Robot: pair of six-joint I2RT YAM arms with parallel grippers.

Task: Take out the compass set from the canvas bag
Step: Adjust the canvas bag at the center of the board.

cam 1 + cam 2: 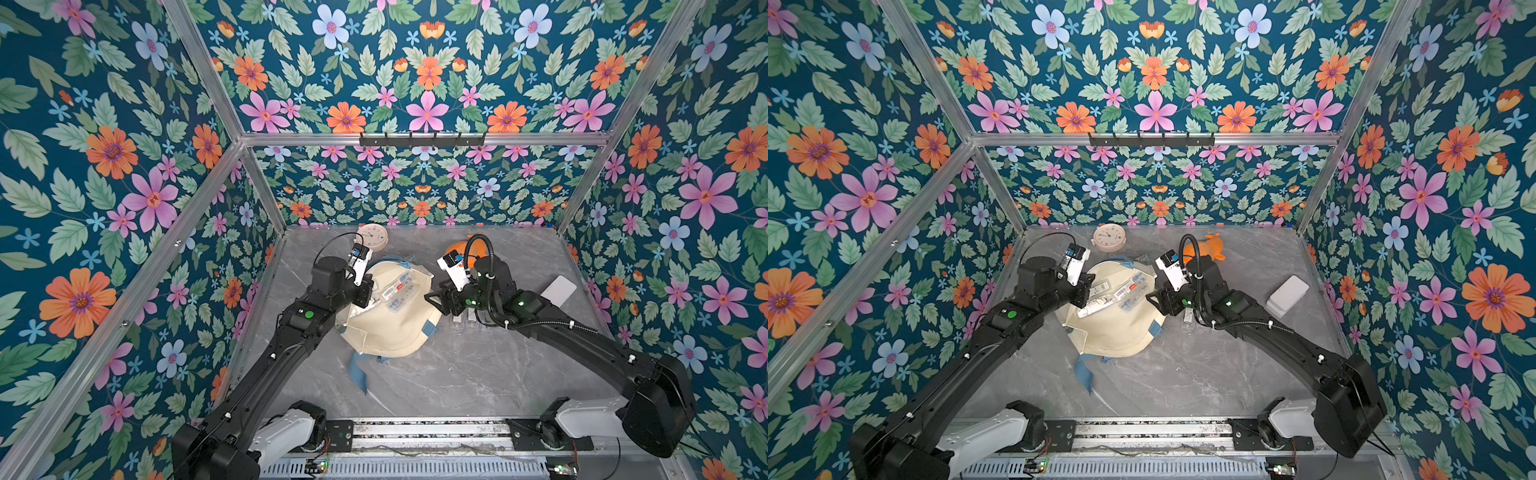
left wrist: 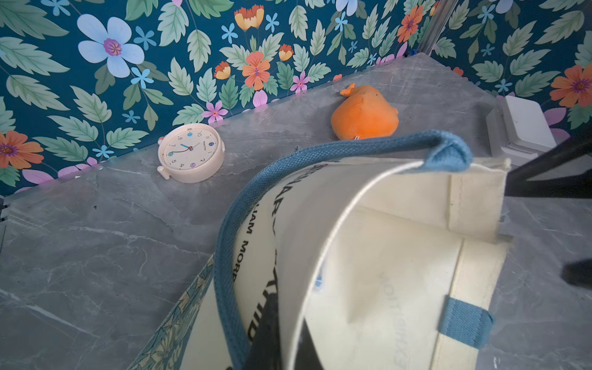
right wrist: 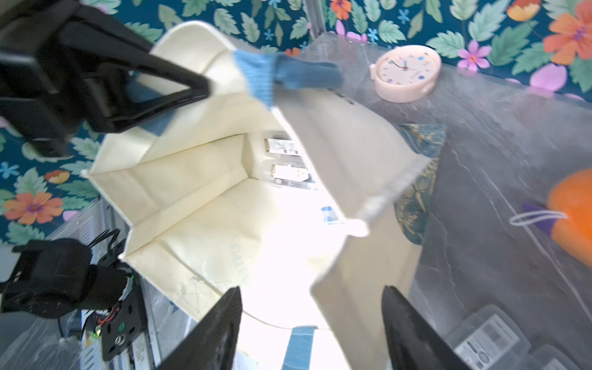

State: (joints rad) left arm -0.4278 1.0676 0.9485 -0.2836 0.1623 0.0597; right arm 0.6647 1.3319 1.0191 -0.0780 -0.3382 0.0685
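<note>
Rim-grip step: left tool [image 3: 201,91] pinches canvas bag [image 3: 198,198] rim; right tool [image 3: 310,290] spread. Next I grab bag's right rim.

Pink clock [image 1: 1109,237], orange plush toy [image 1: 1210,248] and white box [image 1: 1289,296] lie on marble table [image 1: 1183,374].

The bag [image 1: 390,328] gapes wide, its rim pinched on the left side by the left gripper [image 3: 192,102], whose arm blocks that side. At the mouth's right edge the right gripper [image 3: 310,288] hangs with jaws apart and a clear way inward to the clear packs [image 1: 397,291] inside. Just right of the bag, plastic cases [image 3: 487,339] crowd the table [image 1: 457,374]. Behind the bag stand a clock [image 1: 372,240] and a plush [image 1: 1208,248]. A white box [image 1: 559,291] lies well to the right. In front of the bag the tabletop is bare but for a loose strap [image 1: 359,374].
</note>
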